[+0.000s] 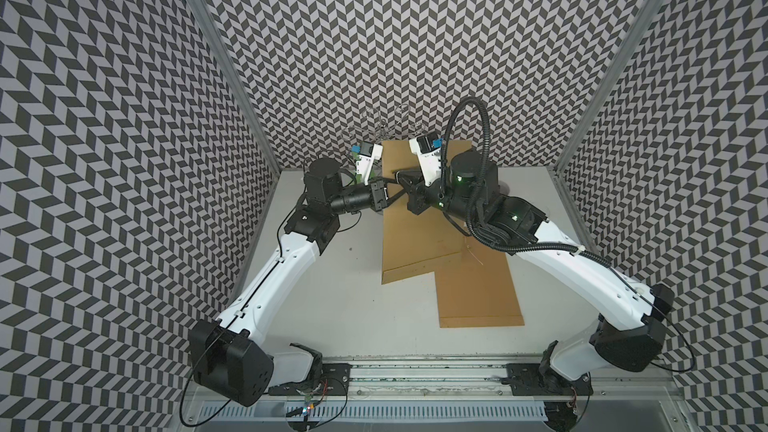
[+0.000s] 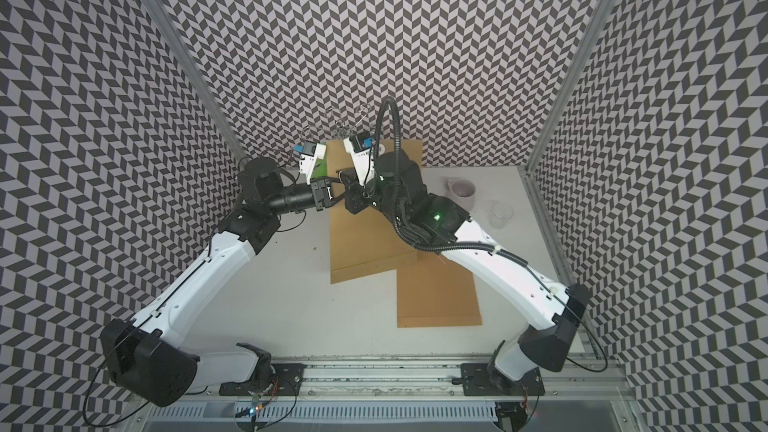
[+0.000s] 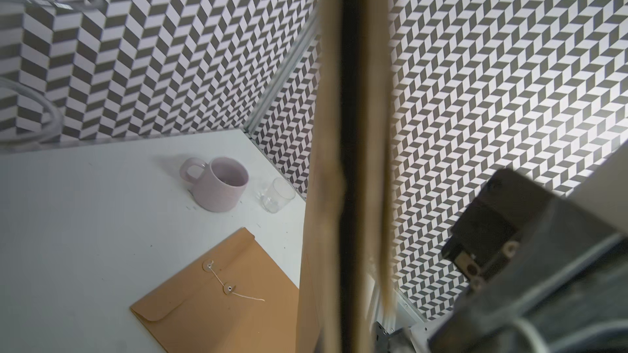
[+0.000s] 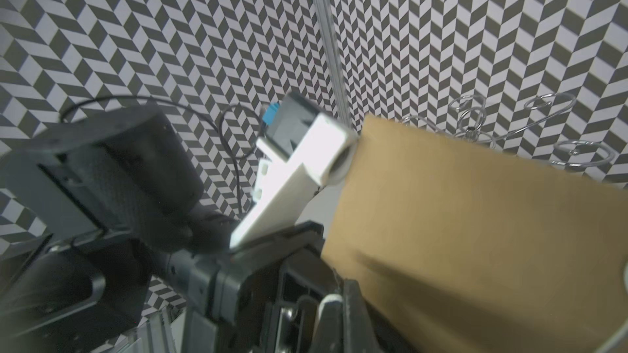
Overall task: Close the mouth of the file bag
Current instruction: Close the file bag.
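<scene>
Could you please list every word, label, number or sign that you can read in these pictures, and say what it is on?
None can be read.
Right camera mount: small dark print, too small to read.
Held bag, flat bag, mug, glass: no print shows.

The walls (image 1: 374,35) carry a chevron pattern of dark grey and pale lilac. The bench (image 1: 340,292) is plain off-white. The bag (image 1: 419,243) is kraft brown, and so is the second bag (image 1: 478,297) nearer the right edge. By the far right corner the mug (image 2: 462,195) is pale pink and the glass (image 2: 500,214) clear. The left arm (image 1: 278,272) and right arm (image 1: 582,276) are white with black joints.
</scene>
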Tool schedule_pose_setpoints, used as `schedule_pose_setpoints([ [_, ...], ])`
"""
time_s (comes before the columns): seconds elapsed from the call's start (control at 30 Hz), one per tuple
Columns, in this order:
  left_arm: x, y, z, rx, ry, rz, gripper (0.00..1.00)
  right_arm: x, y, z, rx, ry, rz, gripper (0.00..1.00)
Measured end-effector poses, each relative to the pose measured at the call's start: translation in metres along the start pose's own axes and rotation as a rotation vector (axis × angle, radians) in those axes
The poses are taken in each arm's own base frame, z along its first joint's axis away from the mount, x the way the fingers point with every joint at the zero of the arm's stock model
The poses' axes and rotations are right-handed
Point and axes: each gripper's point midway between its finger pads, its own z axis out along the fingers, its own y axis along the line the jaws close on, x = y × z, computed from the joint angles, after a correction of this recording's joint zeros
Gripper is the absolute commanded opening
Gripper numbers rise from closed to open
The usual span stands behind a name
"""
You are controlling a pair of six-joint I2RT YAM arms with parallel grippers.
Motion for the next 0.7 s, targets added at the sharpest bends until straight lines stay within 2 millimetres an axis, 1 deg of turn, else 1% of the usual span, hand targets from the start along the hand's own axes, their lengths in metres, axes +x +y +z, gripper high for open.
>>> schedule_pose_setpoints([
  [0.1,-0.01,0.005,-0.006,-0.011,-0.031,-0.004,0.0,0.018,-0.002,0.004,-0.003,0.037,0.011,0.0],
  [0.2,-0.018,0.006,-0.006,-0.01,-0.046,-0.006,0.0,0.033,-0.005,0.005,0.006,0.067,0.018,0.0],
  [0.5,-0.033,-0.005,-0.006,0.013,-0.064,0.028,0.0,0.075,-0.02,-0.004,0.054,0.134,0.027,0.0],
  [0.6,-0.036,-0.009,-0.007,0.019,-0.072,0.04,0.0,0.085,-0.024,-0.004,0.068,0.152,0.03,0.0],
  [0.7,-0.036,-0.009,-0.006,0.02,-0.071,0.04,0.0,0.091,-0.032,-0.005,0.083,0.163,0.04,0.0],
])
